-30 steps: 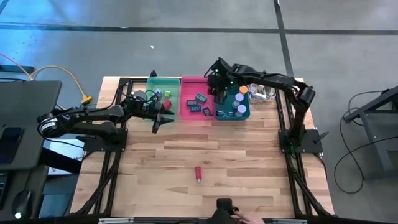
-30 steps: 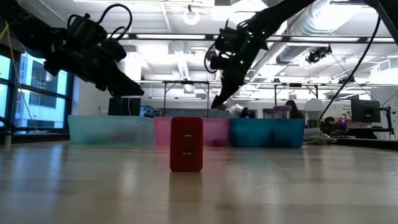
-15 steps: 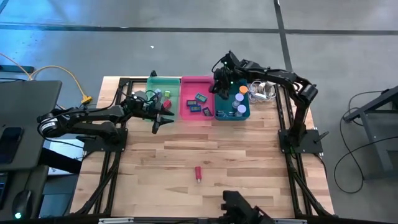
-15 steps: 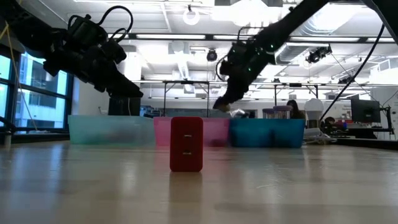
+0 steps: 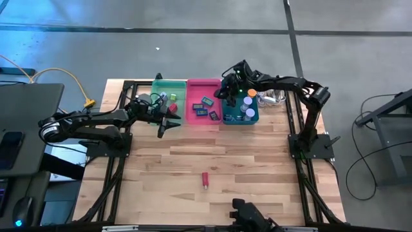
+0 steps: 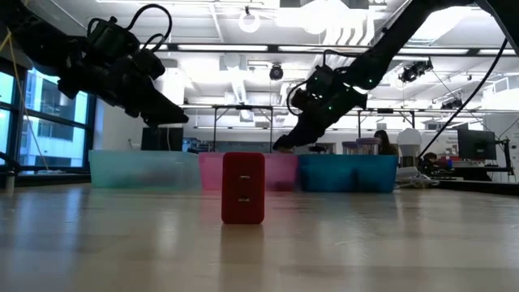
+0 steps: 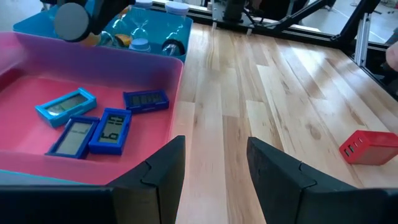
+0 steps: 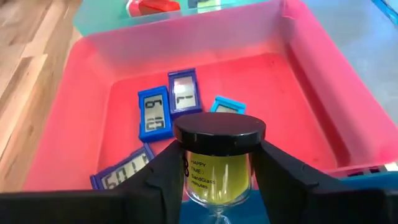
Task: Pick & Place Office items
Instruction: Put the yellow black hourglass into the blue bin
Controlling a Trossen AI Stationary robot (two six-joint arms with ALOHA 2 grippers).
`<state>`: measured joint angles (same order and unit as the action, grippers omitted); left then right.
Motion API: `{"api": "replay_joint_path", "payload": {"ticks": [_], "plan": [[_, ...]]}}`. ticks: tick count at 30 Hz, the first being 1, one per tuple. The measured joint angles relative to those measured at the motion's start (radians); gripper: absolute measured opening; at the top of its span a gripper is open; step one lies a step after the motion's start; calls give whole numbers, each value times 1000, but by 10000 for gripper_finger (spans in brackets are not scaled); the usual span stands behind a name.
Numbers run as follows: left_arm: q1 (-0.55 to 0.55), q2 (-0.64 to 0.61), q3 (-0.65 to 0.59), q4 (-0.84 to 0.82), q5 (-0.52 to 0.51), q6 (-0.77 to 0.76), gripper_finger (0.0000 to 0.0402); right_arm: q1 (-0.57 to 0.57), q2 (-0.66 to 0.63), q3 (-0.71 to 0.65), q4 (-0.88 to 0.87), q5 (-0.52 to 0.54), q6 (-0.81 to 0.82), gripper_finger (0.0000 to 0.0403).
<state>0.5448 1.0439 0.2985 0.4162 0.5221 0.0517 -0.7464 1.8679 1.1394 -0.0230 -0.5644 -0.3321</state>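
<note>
My right gripper is shut on a small hourglass with a black cap and yellow sand. It hangs over the edge between the pink tray and the teal tray. Several blue little clocks lie flat on the pink tray's floor. A red block stands on the bare table toward the near edge. My left gripper stands open and empty over the table, just near of the green tray and the pink tray. My right gripper pinches the hourglass between its two fingers, on the glass just below the black cap. The fingers slant down from the table's right. The hourglass is lifted clear above the trays, cap end toward the pink tray.
The teal tray holds capped cylinders and an orange piece. A white ball with cables lies right of it. A dark object sits at the near edge. Bare wood lies between the trays and the red block.
My right gripper has sunk toward the trays with the hourglass and tipped from a steep downward slant to a flatter one, its wrist drawing toward the table's right. The dark object at the near edge has shifted.
</note>
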Motion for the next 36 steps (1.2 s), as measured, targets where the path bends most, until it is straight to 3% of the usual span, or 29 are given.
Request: {"api": "replay_joint_path", "payload": {"ticks": [11,25,30,36], "plan": [[0,0,0,10,5,-17,165,-29,-131,-5,-71,37,-35,155],[0,0,0,25,5,-45,165,-143,-178,-35,-104,-126,-49,159],[0,0,0,47,5,-45,165,-188,-235,-81,-54,-132,-65,157],[0,0,0,68,5,-45,165,-265,-275,-171,114,-229,-22,162]]}}
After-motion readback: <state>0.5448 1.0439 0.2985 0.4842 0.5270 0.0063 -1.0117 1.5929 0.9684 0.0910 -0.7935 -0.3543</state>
